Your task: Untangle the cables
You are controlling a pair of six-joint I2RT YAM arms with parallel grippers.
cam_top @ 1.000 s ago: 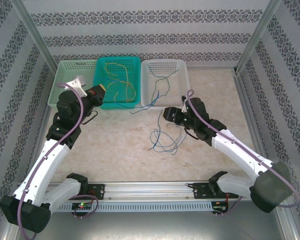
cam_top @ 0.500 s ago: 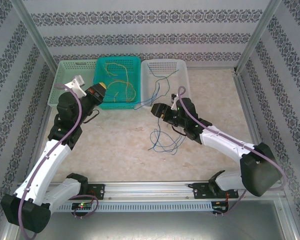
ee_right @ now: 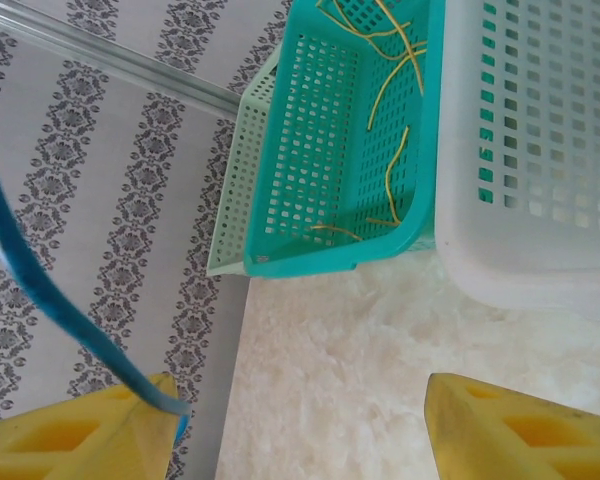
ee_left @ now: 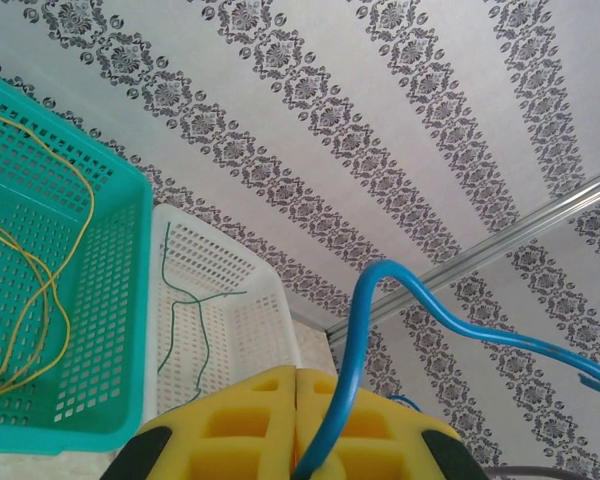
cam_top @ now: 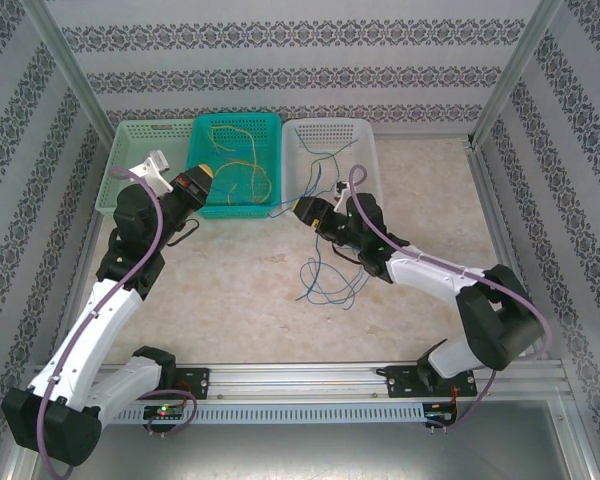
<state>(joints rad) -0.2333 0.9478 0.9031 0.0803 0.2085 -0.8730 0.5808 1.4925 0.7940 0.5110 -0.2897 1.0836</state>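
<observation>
My left gripper hovers at the teal basket's near left corner. In its wrist view its yellow pads are shut on a blue cable that arches up to the right. My right gripper is above the table in front of the white basket. It stands open, with a blue cable lying across its left fingertip. A loose tangle of blue cables lies on the table below it. Yellow cables lie in the teal basket and green cables in the white one.
A light green basket stands left of the teal one, all three in a row against the patterned back wall. Metal frame posts rise at the back corners. Bare marble tabletop lies between the arms.
My right gripper has swung left, from the table's middle right to the gap in front of the teal and white baskets. The left arm has barely moved.
</observation>
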